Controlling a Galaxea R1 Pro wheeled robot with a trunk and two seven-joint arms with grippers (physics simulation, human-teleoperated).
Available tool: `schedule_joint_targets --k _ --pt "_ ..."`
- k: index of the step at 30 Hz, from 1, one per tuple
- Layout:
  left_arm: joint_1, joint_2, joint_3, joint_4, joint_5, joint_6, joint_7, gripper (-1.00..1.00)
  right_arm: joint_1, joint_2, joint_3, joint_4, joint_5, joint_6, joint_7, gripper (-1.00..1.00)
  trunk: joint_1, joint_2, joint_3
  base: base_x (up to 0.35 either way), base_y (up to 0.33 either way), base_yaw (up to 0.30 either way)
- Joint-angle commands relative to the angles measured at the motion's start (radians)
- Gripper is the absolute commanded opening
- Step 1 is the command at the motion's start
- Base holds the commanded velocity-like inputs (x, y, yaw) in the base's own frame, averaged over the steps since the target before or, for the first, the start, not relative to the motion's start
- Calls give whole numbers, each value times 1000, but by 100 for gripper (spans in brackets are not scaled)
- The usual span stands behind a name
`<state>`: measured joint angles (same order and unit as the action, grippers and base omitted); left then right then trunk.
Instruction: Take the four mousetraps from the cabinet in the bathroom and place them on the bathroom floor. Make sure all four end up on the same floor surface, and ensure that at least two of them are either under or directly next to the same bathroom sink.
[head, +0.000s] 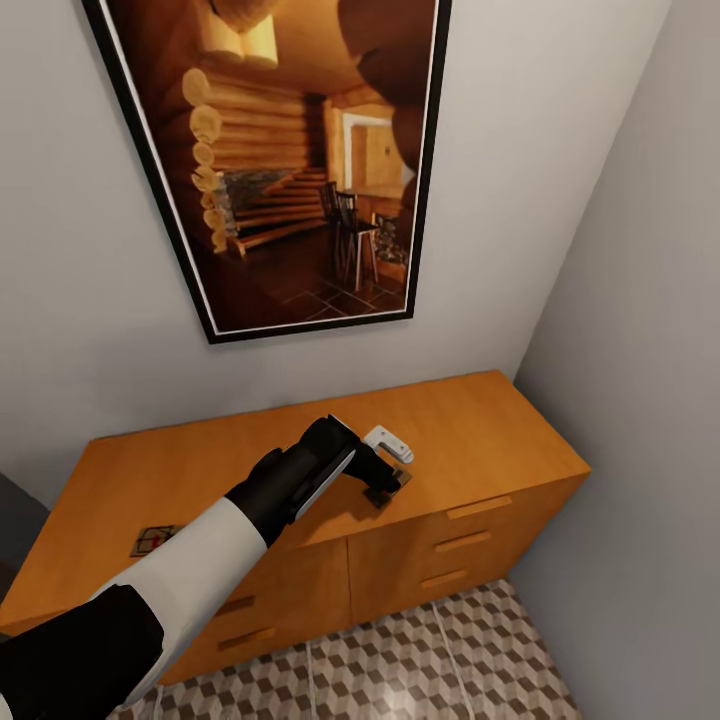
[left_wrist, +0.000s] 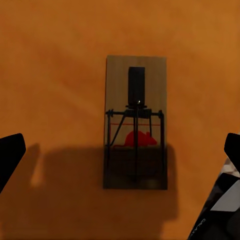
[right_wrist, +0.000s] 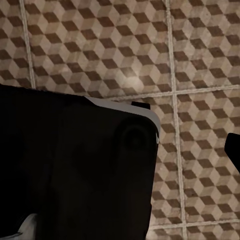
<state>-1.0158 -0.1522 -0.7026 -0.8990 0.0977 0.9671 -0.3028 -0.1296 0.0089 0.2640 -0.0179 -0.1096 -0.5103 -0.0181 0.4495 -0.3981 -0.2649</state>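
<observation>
Left hand (head: 385, 485) hangs over the cabinet (head: 480, 440) top, near its front edge; fingers (left_wrist: 11, 155) spread wide, holding nothing. A mousetrap (left_wrist: 135, 122) lies flat between them on bare orange wood, clear on all sides. Second mousetrap (head: 153, 540) sits well apart toward the cabinet's other end. Framed picture (head: 290, 160) hangs on the wall above. Right hand: cannot tell its opening; bathroom floor (right_wrist: 100, 45) lies below it.
</observation>
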Motion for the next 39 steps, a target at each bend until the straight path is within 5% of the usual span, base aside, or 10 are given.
schedule_joint_targets --k 1,39 --pt "-1 0 -1 0 10 5 5 100 -1 0 9 1 -10 -4 -2 100 1 -2 -3 0 0 0" --pt "0 0 -1 2 11 5 5 100 -1 0 9 1 -10 -4 -1 100 1 -2 -30 0 0 0"
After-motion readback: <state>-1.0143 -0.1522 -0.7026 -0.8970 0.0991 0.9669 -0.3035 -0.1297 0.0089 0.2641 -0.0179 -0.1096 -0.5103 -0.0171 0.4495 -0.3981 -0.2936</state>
